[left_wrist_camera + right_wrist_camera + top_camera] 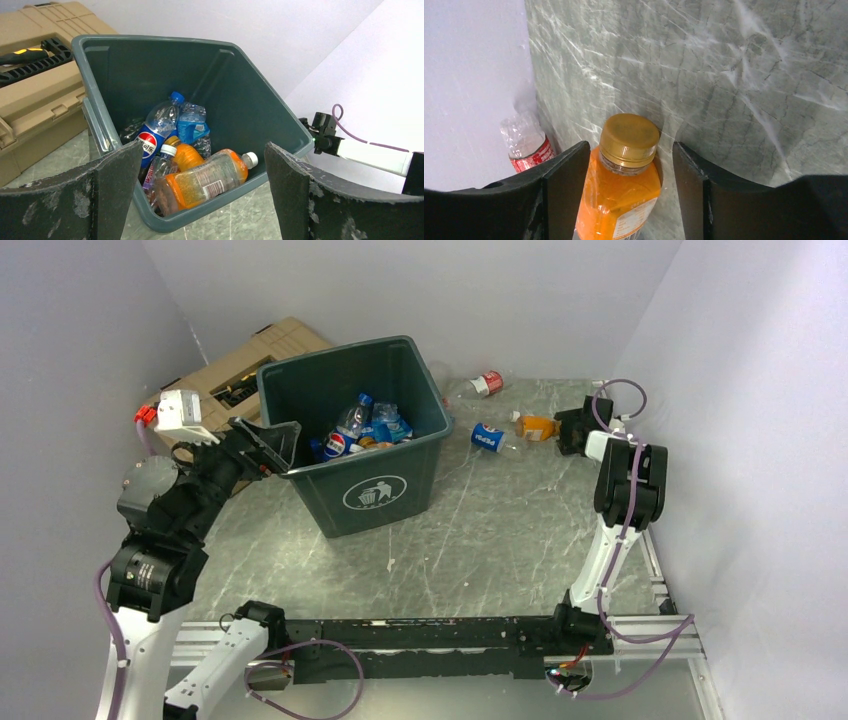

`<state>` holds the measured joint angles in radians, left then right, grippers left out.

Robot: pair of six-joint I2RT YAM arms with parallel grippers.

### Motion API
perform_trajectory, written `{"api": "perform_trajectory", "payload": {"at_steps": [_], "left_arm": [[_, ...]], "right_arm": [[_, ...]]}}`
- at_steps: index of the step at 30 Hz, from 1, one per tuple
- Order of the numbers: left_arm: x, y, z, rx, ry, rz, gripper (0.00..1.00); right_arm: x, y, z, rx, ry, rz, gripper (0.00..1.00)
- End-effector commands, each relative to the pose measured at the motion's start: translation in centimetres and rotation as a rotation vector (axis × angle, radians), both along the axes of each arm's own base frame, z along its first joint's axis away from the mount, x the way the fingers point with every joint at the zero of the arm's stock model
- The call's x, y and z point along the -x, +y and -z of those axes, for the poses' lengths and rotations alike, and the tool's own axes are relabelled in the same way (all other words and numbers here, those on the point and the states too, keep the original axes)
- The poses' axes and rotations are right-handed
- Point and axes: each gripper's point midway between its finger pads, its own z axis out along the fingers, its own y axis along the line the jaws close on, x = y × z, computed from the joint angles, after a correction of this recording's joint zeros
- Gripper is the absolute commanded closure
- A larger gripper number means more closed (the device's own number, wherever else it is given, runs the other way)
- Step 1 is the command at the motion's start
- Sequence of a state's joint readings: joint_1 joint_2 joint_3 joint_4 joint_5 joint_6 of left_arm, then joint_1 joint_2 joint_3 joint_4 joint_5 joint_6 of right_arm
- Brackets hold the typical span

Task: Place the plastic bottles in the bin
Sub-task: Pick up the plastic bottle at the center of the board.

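The dark green bin (300, 390) stands at the back middle and holds several bottles (362, 426). In the left wrist view the bin (200, 42) shows an orange bottle (205, 180) and a Pepsi bottle (155, 130) among them. My left gripper (283, 443) is open and empty at the bin's left rim, and the left wrist view shows it (202, 150) the same. My right gripper (566, 430) is open around an orange bottle (537, 426) lying on the table; in the right wrist view this bottle (621, 195) lies between the fingers of the gripper (628, 150), with a gap on the right.
A blue Pepsi bottle (488, 437) lies right of the bin. A clear bottle with a red label (487, 383) lies by the back wall, also in the right wrist view (526, 145). A tan hard case (240, 365) stands behind the bin's left side. Walls close in on three sides.
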<state>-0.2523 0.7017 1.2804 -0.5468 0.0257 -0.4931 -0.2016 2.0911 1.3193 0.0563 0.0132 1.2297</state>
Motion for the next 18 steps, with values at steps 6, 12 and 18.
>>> {"api": "perform_trajectory", "payload": {"at_steps": [6,12,18], "left_arm": [[0.1,0.3,-0.6,0.016,-0.025,-0.02,0.03],[0.3,0.4,-0.5,0.019,-0.025,-0.02,0.04],[0.7,0.5,-0.6,0.021,-0.027,-0.02,0.04]], "right_arm": [[0.9,0.6,2.9,-0.027,0.076,-0.006,0.48],[1.6,0.7,3.0,-0.018,0.087,-0.015,0.61],[2.0,0.6,2.0,-0.007,0.066,-0.013,0.85]]}}
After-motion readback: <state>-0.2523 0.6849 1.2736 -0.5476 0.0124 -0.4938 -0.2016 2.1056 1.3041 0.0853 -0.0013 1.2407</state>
